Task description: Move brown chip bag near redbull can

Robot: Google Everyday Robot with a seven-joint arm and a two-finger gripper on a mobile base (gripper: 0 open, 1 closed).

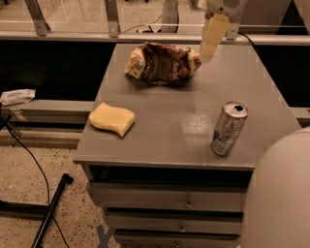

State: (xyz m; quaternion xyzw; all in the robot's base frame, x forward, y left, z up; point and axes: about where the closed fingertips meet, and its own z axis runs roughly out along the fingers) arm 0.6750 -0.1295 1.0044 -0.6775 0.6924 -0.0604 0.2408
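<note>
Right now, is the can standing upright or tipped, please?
Upright: the can stands on its base, top facing up. The end effector hangs by the right end of the bag.

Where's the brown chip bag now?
The brown chip bag lies near the far edge of the table in the camera view, with the gripper just off its right end. The redbull can stands apart, near the front right.

- Your pincer [212,38] shows at the top of the view, over the far side of the tabletop [193,121]: smooth, pale cream-yellow, tapering downward.
- Directly above it you see a rounded white wrist housing [224,5].
- Well below and right of it is a large, pale grey curved shell [283,193].
</note>
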